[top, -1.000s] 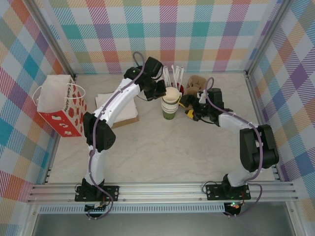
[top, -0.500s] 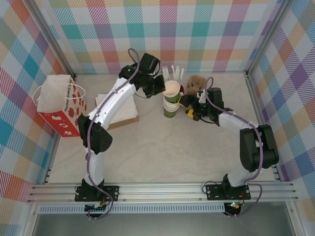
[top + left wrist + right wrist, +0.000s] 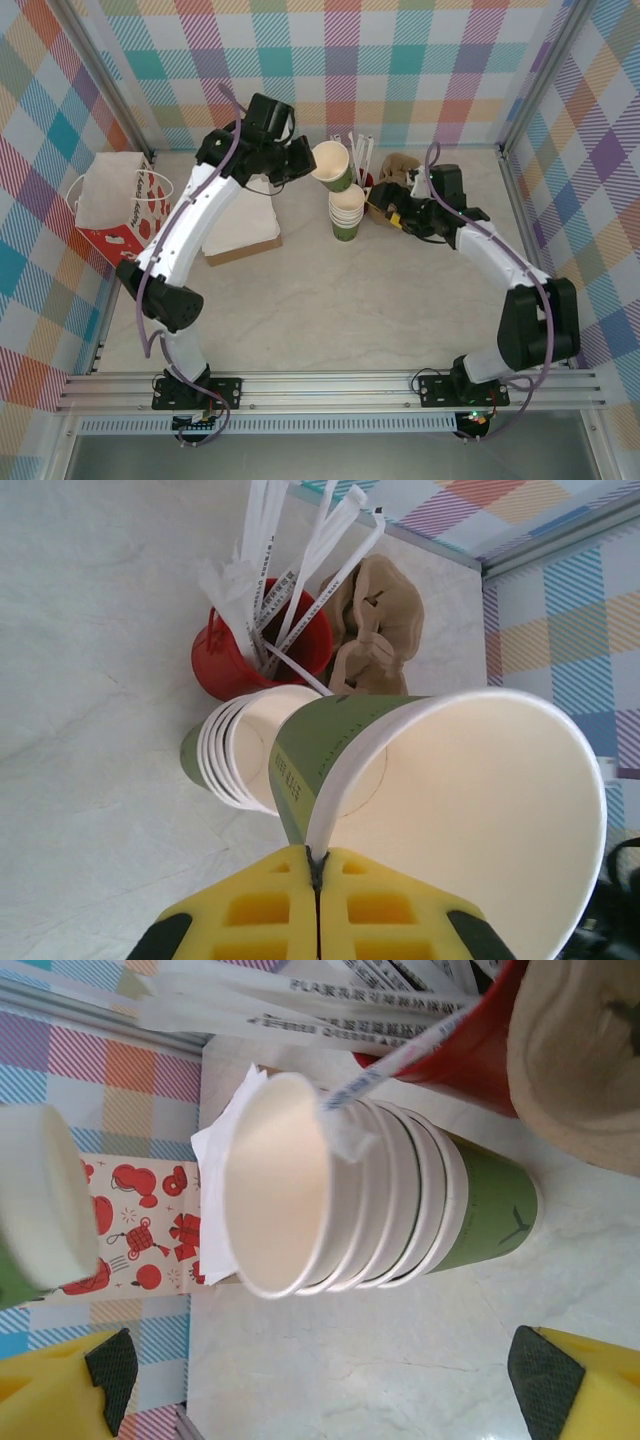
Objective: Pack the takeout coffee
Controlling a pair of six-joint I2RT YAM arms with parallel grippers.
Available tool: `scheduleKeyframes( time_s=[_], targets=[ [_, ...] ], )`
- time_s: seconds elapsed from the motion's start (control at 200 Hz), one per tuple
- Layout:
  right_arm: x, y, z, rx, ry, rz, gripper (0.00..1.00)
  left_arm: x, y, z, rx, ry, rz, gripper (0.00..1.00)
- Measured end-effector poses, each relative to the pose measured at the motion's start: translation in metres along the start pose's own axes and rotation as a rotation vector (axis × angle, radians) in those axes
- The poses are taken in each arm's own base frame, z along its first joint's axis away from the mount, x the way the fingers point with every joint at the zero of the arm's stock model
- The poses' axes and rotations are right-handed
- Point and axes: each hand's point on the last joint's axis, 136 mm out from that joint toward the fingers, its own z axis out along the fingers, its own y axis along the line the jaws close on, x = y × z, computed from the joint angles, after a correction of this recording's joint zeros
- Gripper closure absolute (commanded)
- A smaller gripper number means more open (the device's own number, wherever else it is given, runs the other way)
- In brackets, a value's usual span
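Both stretched forward, left claw (image 3: 318, 875) pinches the tilted takeout coffee (image 3: 335, 745) aloft, right claw (image 3: 320, 1380) gapes empty.

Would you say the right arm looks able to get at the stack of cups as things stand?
Probably yes. The right gripper stands open and faces the stack of cups with bare table between; only a wrapped straw leans across the top rim.

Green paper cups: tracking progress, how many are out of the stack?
1: the dark green paper cup in the left gripper, apart from the nested cup stack; none seems hidden.
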Motion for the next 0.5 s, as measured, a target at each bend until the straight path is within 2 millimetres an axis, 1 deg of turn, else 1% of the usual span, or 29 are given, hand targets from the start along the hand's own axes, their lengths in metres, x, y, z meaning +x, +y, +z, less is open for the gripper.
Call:
scheduleKeyframes(
  time_s=[0.075, 0.115, 0.17, 0.24, 0.35, 0.43, 0.5],
  targets=[
    [-0.002, 0.006, -0.02, 0.038, -0.028, -0.055, 0.01, 0.011, 0.008, -0.013, -0.014, 0.008, 0.022, 0.94],
    [-0.002, 0.006, -0.03, 0.064, -0.038, -0.079, 0.0, 0.018, 0.013, -0.018, -0.023, 0.014, 0.034, 0.94],
    [-0.001, 0.002, -0.042, 0.11, -0.05, -0.105, 0.0, 0.03, 0.022, -0.023, -0.038, 0.025, 0.048, 0.94],
    [0.001, -0.01, -0.057, 0.183, -0.054, -0.127, 0.0, 0.05, 0.033, -0.026, -0.055, 0.053, 0.066, 0.94],
    [0.008, -0.032, -0.072, 0.292, -0.039, -0.14, 0.0, 0.086, 0.049, -0.019, -0.076, 0.116, 0.087, 0.94],
    [0.012, -0.047, -0.08, 0.369, -0.025, -0.149, 0.0, 0.112, 0.06, -0.006, -0.096, 0.169, 0.103, 0.94],
    [0.017, -0.055, -0.085, 0.417, -0.012, -0.159, 0.0, 0.132, 0.069, 0.007, -0.115, 0.209, 0.112, 0.94]
  ],
)
